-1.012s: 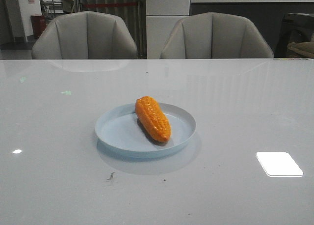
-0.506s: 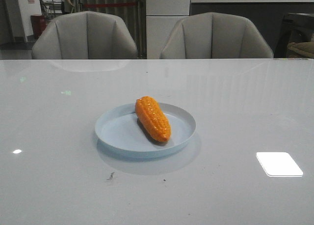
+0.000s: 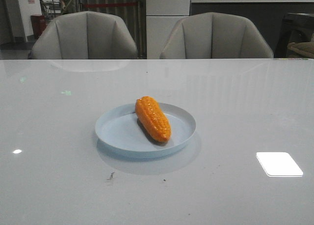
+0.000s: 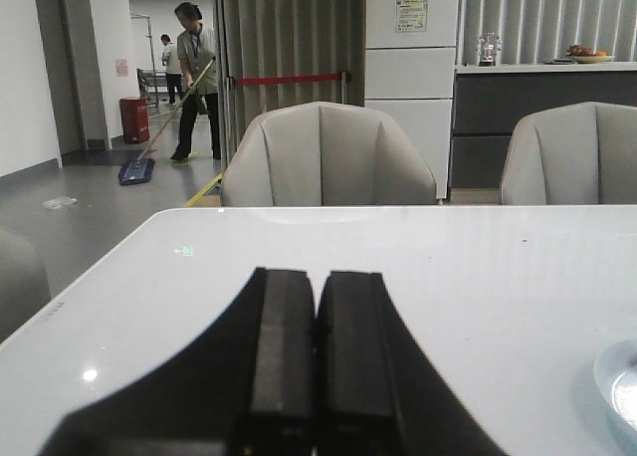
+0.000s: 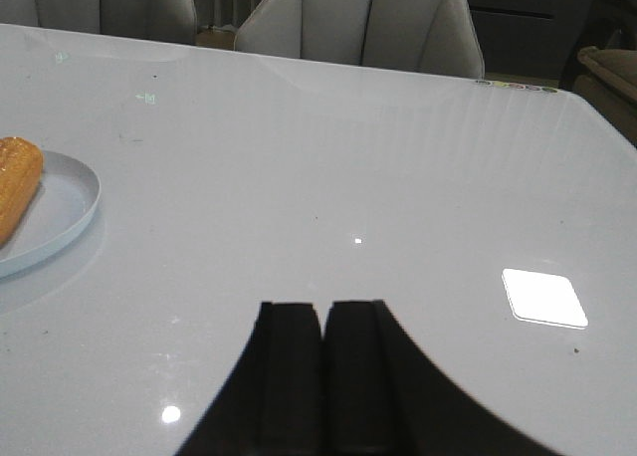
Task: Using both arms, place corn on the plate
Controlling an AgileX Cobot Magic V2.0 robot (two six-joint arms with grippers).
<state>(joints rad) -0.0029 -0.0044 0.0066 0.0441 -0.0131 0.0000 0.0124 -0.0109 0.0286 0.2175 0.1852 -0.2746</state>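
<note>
The orange corn [image 3: 153, 119] lies on the pale blue plate [image 3: 117, 134] in the middle of the table, its thick end over the far rim. The right wrist view shows the corn's end [image 5: 15, 187] and part of the plate [image 5: 70, 207] off to the side. The left wrist view shows only a sliver of the plate's rim [image 4: 615, 381]. My left gripper [image 4: 318, 277] is shut and empty above the table, well away from the plate. My right gripper [image 5: 323, 309] is shut and empty too. Neither gripper shows in the front view.
Two grey chairs [image 3: 86, 36] [image 3: 216, 36] stand behind the table's far edge. A bright light reflection [image 3: 278, 163] lies on the glossy white table at the right. A person [image 4: 194, 83] mops the floor far behind the table.
</note>
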